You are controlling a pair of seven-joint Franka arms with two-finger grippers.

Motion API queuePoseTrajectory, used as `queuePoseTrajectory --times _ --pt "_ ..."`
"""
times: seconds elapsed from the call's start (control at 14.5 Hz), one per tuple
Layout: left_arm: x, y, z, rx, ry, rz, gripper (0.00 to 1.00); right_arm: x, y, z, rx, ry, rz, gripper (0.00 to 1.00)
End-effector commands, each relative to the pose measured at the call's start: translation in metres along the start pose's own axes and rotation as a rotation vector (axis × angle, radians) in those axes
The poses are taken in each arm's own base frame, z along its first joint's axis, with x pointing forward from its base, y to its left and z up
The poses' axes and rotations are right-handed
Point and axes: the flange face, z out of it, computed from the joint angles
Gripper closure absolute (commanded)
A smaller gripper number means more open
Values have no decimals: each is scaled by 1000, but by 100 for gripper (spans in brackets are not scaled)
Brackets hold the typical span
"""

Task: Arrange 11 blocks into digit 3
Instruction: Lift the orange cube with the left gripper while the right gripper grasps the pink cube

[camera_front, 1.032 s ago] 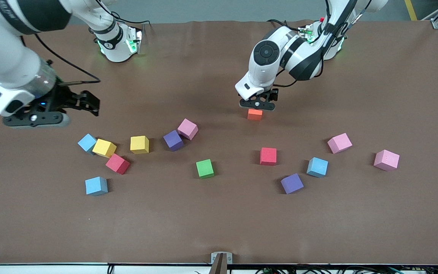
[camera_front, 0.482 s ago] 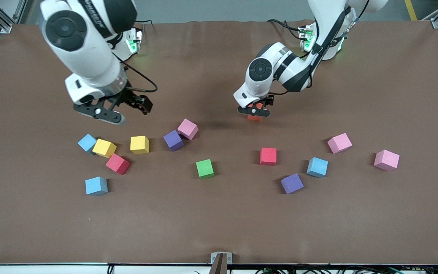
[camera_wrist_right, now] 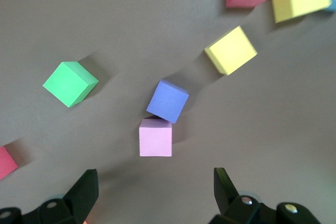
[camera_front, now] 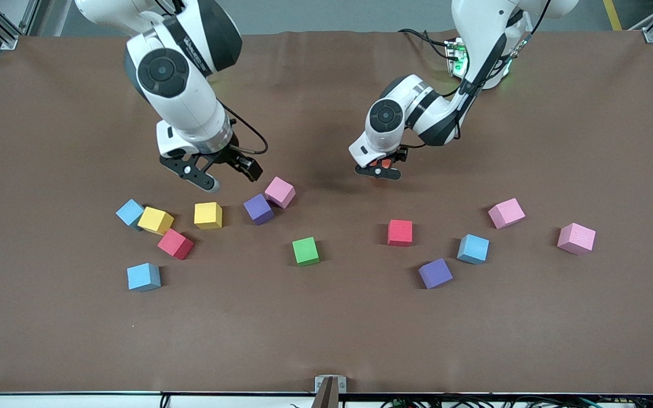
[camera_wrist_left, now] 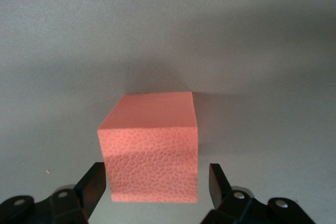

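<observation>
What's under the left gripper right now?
An orange block sits on the table between the left gripper's fingers. From the front the gripper covers most of it.

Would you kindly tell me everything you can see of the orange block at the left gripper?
The orange block is a small cube of matte, pebbly foam, salmon-orange, with clean square edges. It sits upright on the brown table, between the fingers of the left gripper, which stand either side of it with small gaps showing. From the front it is mostly hidden under that gripper, farther from the camera than the red block.
</observation>
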Motion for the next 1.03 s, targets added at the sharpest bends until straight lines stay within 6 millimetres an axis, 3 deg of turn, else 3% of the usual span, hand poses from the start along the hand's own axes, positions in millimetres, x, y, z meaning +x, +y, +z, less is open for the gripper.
queuePoseTrajectory --times 0.0,0.14,0.21,0.41,0.55,0.96 --pt "5 1 1 12 16 1 29 -2 -10 41 3 -17 94 3" --pt "7 2 3 2 32 1 54 -6 -20 66 -1 -16 126 3" --pt "10 4 2 -6 42 0 61 -8 -24 76 -4 -16 139 3" --pt "17 30 -18 -38 82 -100 65 -28 -35 107 -38 -26 116 3" --pt "18 46 -24 -52 95 -122 65 -37 -31 124 -44 -25 110 2" --pt "12 88 -21 -77 95 -171 65 -57 -17 168 -19 -6 111 2"
